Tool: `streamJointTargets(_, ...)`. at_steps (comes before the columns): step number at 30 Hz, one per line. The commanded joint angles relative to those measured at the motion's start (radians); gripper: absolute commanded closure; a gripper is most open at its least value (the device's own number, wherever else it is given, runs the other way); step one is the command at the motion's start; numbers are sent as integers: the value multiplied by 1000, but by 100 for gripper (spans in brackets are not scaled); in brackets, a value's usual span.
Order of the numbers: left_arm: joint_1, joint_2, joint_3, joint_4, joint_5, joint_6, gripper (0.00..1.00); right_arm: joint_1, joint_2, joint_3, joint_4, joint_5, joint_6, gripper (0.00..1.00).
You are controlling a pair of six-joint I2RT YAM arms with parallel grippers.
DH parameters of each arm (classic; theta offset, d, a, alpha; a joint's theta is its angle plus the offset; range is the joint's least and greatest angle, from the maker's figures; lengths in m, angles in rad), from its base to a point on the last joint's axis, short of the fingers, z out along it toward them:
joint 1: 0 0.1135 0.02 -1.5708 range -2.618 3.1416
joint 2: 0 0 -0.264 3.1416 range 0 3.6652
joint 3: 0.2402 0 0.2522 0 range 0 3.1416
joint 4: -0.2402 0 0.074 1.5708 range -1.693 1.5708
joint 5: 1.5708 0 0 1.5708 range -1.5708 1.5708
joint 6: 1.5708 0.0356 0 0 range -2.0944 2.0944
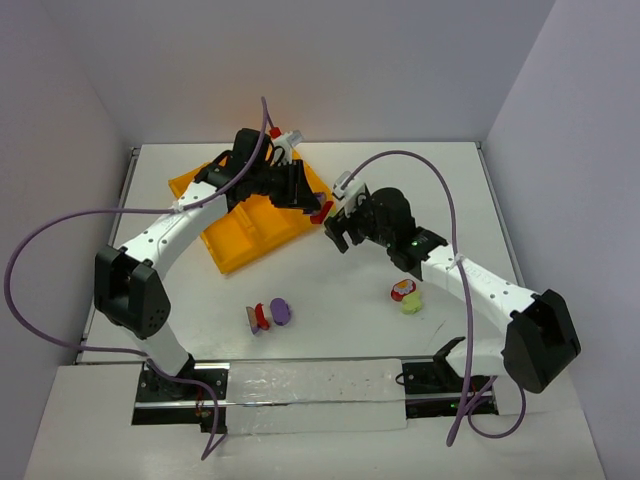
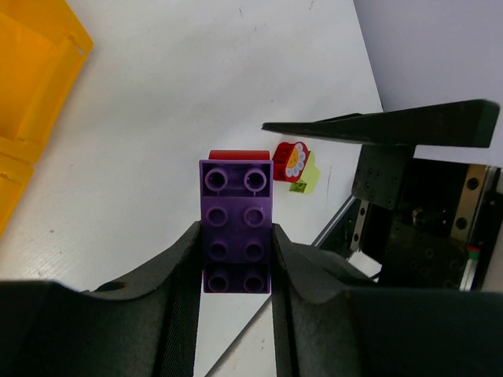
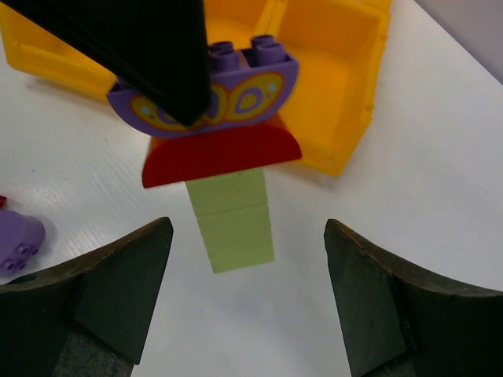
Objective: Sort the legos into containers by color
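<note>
REMOTE DESK: My left gripper (image 2: pixel 236 232) pinches a mixed stack of bricks (image 3: pixel 216 149), purple, red and yellow-green, just beside the orange tray (image 3: pixel 330 71). My right gripper (image 3: pixel 245 236) stands spread wide around the stack's lower end, gripping nothing. A red-and-purple cluster (image 1: pixel 268 315) and a red-and-green cluster (image 1: pixel 405 295) lie on the table (image 1: pixel 350 340). No brick shows in the tray cells I can see, so I judge the sorting barely begun.

Bright, even light is flooding the white surface (image 1: pixel 340 290), leaving only faint soft shadows. The purple lego (image 2: pixel 236 224) is showing sharp between slightly blurring fingers (image 2: pixel 169 283) of the left tool (image 2: pixel 236 236).
</note>
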Motion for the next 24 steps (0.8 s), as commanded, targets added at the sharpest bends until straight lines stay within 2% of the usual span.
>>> streamJointTargets(1, 8, -51, 9, 11, 36, 18, 100, 36, 40, 64, 63, -5, -19, 17)
streamJointTargets(6, 8, -65, -9, 28, 47, 22, 100, 49, 65, 73, 75, -12, -1, 28)
streamJointTargets(11, 7, -54, -3, 21, 46, 27, 100, 56, 68, 65, 105, -8, 24, 46)
streamJointTargets(17, 7, -47, -11, 35, 61, 24, 100, 58, 48, 45, 136, 30, 42, 56)
streamJointTargets(18, 8, -46, -11, 35, 62, 25, 100, 59, 50, 51, 130, 35, 44, 62)
streamJointTargets(20, 7, -48, -12, 36, 57, 28, 100, 57, 55, 56, 113, 48, 55, 88)
streamJointTargets(21, 7, -48, -12, 34, 52, 31, 100, 57, 52, 52, 119, 53, 64, 95)
streamJointTargets(24, 9, -52, -13, 19, 41, 40, 100, 58, 42, 15, 140, 77, 79, 99)
